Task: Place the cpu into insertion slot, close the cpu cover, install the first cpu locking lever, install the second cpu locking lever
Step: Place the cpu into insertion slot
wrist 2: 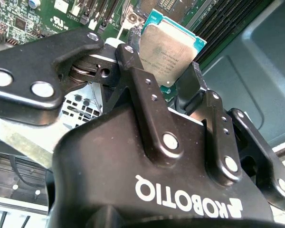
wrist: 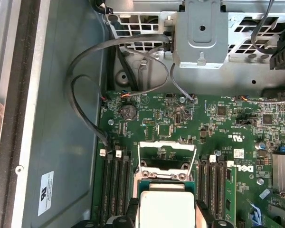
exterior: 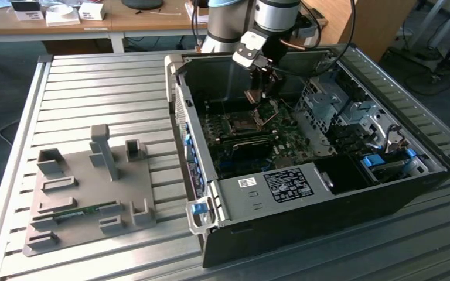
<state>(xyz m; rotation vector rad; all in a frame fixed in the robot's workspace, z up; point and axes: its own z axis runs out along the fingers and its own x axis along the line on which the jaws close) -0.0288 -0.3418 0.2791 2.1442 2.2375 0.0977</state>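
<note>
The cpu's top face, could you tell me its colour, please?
The cpu is pale silvery grey, green-edged; clearest in the second wrist view.

We look down from high and well back in the exterior view, taking in the whole open computer case [exterior: 327, 228], in both wrist views we sit close over its motherboard [wrist: 180, 118], sharing the cpu [wrist 2: 171, 47].
</note>
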